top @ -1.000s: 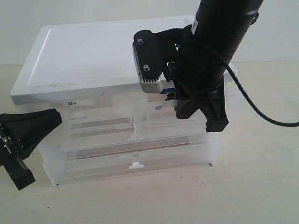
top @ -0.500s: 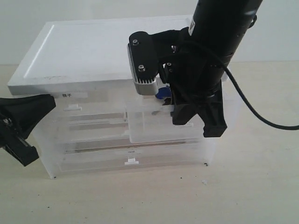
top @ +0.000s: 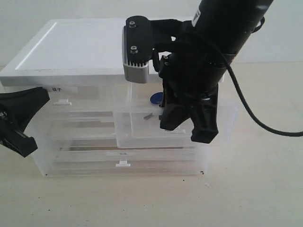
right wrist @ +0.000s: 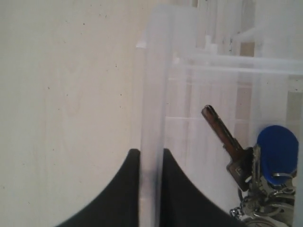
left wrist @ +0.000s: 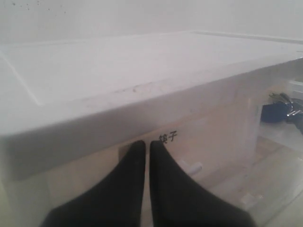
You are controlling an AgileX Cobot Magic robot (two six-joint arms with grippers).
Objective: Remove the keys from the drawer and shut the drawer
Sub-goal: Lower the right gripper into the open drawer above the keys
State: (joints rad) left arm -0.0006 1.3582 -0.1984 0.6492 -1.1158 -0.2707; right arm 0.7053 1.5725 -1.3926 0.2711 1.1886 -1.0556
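Clamped the right gripper (right wrist: 148, 158) on the front wall of the drawer (top: 142, 138), one finger inside and one outside the translucent plastic. Hauled that drawer clearly further out of the cabinet (top: 80, 52) than a second before, from only slightly out to well proud of the cabinet's front, in the right half of its top row as the exterior view has it. Dragged the cabinet itself round a little in the process, to judge by its shifted top edge. Kept the left gripper (left wrist: 147, 147) closed on nothing, tips pressed together just in front of the cabinet's left half, under its top and by the dark-lettered label (left wrist: 168, 137); could not tell whether touching. Exposed the keys (right wrist: 246, 165) as a result: lying loose on the drawer floor towards the cabinet end, blue tag (right wrist: 277, 150) beside a brown key (right wrist: 220, 132), apart from the gripped wall. Opened far enough, by this reading, for a reach from above; still needed a release of the wall, a pick of the bunch, then a push back into the cabinet. Risked more sliding of the cabinet without bracing.
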